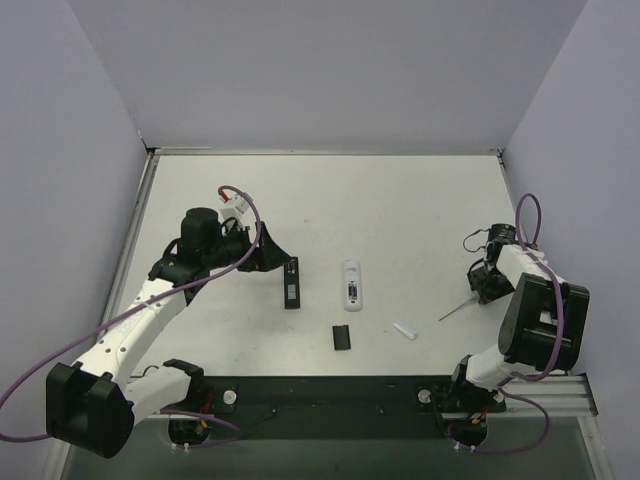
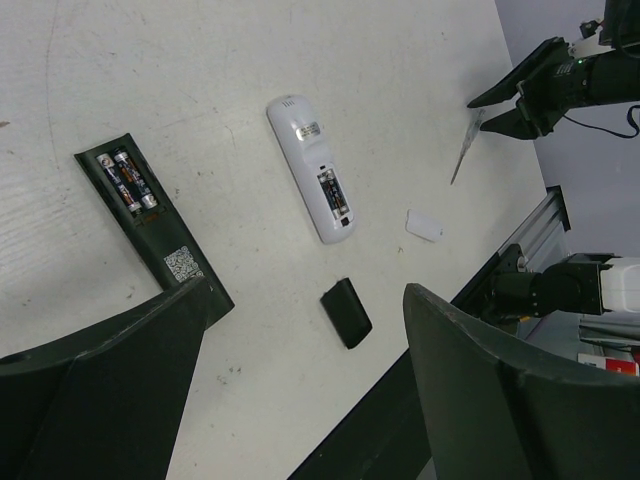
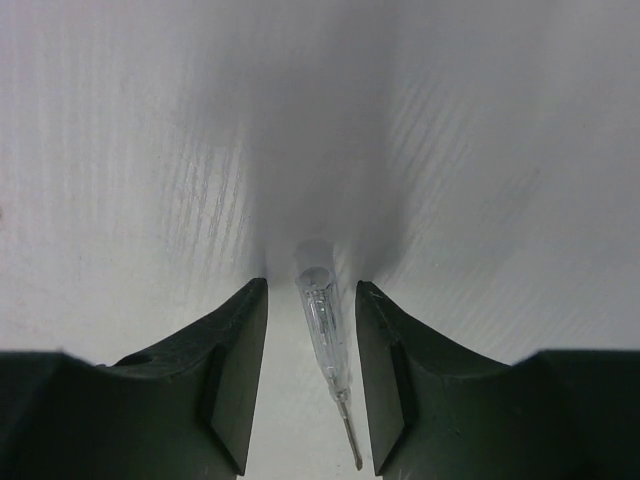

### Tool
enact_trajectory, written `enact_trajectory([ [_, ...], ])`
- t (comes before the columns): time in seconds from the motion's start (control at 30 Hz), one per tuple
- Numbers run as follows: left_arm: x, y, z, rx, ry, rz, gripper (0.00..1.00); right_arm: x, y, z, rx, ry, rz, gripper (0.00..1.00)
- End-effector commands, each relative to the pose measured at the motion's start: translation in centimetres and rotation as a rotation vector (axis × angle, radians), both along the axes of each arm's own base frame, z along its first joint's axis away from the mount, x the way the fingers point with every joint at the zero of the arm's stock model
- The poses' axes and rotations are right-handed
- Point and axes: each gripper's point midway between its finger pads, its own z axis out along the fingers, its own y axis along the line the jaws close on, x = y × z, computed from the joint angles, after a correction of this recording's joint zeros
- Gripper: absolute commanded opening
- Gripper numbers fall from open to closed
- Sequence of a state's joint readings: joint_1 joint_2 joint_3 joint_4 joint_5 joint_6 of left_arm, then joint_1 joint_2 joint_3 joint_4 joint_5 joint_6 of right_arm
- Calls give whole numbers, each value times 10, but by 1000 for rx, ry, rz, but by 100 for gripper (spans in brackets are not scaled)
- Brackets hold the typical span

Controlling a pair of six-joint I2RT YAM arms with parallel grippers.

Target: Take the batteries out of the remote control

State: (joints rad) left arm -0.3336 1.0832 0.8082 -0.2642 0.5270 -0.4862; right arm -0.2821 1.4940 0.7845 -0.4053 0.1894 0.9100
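- The table (image 1: 420, 200) bears the black remote (image 2: 150, 225) left of centre, well apart from the right arm.
- The left gripper (image 2: 305, 290) hangs with its fingers spread wide, holding nothing, just beside that remote. It is the nearer arm.
- The right gripper (image 3: 312, 285) straddles a clear stick (image 3: 322, 320), its jaws partly drawn in with gaps on both sides.
- The batteries (image 2: 130, 180) lie side by side in the remote's open bay, lengthwise along it, off to one side of the left gripper's gap.

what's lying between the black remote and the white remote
Nothing; the table between the black remote and the white remote is bare, as the top external view and the left wrist view both show.
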Motion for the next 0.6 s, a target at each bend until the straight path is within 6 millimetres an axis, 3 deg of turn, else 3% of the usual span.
enact_trajectory([
  [0.0, 6, -5, 13, -47, -48, -15, 88, -8, 1, -15, 36, 47, -6, 34],
  [0.2, 7, -5, 11, -54, -41, -14, 86, -11, 3, -23, 47, 54, -4, 11],
  [0.33, 7, -6, 9, -59, -37, -20, 85, -8, 2, -15, 34, 27, 22, 4],
  [0.37, 7, -6, 8, -61, -32, -18, 84, -6, 1, -9, 25, 4, 25, 0],
  [0.5, 7, -6, 8, -71, -32, -28, 82, 3, 4, 11, 12, -72, 68, 0],
  [0.57, 7, -7, 9, -80, -34, -34, 80, 16, 12, 28, 3, -147, 160, 0],
])
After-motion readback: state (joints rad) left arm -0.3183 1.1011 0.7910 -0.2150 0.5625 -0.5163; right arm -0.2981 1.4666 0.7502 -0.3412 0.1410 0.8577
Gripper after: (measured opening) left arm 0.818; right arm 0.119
